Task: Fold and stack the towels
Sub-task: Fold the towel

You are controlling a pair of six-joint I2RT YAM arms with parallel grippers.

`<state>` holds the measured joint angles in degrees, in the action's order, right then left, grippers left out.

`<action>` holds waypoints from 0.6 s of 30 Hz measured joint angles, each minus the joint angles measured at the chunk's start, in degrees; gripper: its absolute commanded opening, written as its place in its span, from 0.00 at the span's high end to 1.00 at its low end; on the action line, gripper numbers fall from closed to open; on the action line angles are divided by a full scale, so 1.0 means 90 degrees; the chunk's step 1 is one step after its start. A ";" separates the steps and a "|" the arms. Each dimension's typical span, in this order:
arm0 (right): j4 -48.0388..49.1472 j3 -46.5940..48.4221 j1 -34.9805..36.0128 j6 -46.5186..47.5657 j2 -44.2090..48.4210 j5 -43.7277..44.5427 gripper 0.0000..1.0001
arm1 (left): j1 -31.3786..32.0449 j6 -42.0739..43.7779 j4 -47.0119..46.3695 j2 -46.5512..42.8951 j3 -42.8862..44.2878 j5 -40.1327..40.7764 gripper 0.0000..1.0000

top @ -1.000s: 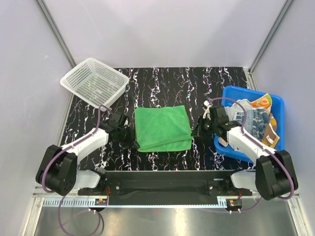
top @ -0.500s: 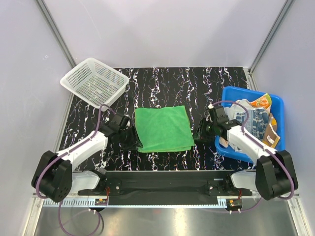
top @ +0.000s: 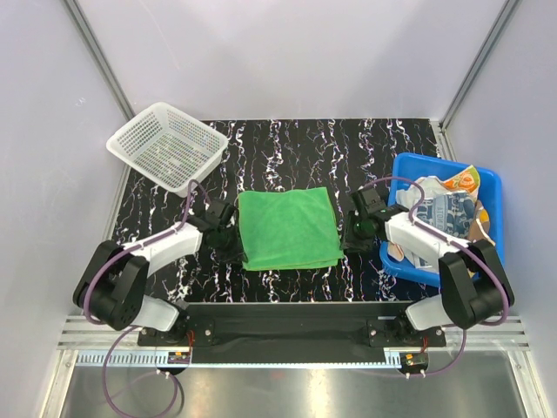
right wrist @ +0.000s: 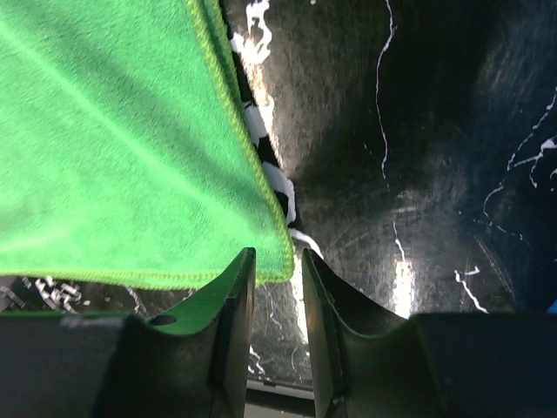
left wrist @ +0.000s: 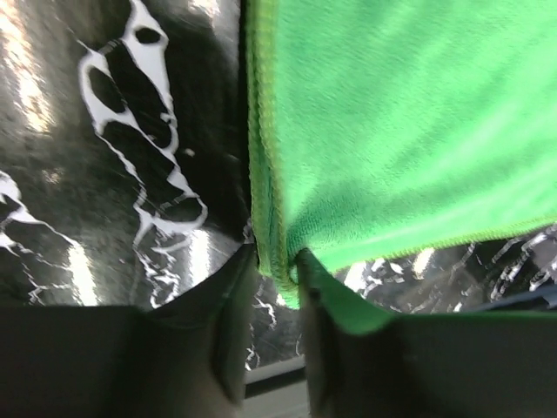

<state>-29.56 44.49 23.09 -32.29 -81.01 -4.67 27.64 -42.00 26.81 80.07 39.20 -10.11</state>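
The left gripper [top: 231, 242] and right gripper [top: 352, 233] were pinched shut on the towel's [top: 287, 228] near corners a second ago. Now both stand with jaws parted. The towel's near edge, held up and stretched straight before, now lies flat on the table. Both elbows have shifted forward and inward.

Tabletop [top: 287, 148]: black marble-effect, white veining, glossy reflections. Walls [top: 287, 52]: plain pale panels on three sides. Corner posts [top: 84, 43]: aluminium, two. Front shelf [top: 287, 392]: brushed steel.
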 measured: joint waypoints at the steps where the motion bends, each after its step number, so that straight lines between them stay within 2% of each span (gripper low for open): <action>1: -0.0007 0.0044 0.0046 -0.0019 -0.0075 0.0068 0.65 | -0.0034 0.0010 -0.0007 0.0066 0.0007 0.0015 0.82; 6: -0.0034 0.0092 0.0267 -0.0172 -0.0284 0.0226 0.64 | -0.0279 0.0114 -0.0022 0.0185 0.0007 0.0019 0.94; 9: -0.0032 0.0092 0.0401 -0.0313 -0.0284 0.0257 0.63 | -0.0437 0.0187 -0.0017 0.0185 0.0007 0.0024 0.95; 13: 0.0024 0.0070 0.0631 -0.0605 -0.0282 0.0243 0.63 | -0.0532 0.0289 -0.0015 0.0177 0.0007 0.0017 0.75; 14: 0.0066 0.0041 0.0690 -0.0704 -0.0282 0.0245 0.64 | -0.0534 0.0311 -0.0010 0.0168 0.0007 0.0017 0.66; 18: 0.0134 -0.0073 0.0850 -0.1001 -0.0282 0.0270 0.64 | -0.0542 0.0367 0.0058 0.0034 0.0007 0.0022 0.59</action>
<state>-28.36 43.83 30.74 -41.30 -83.55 -2.24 22.76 -38.70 27.33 80.38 39.27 -9.91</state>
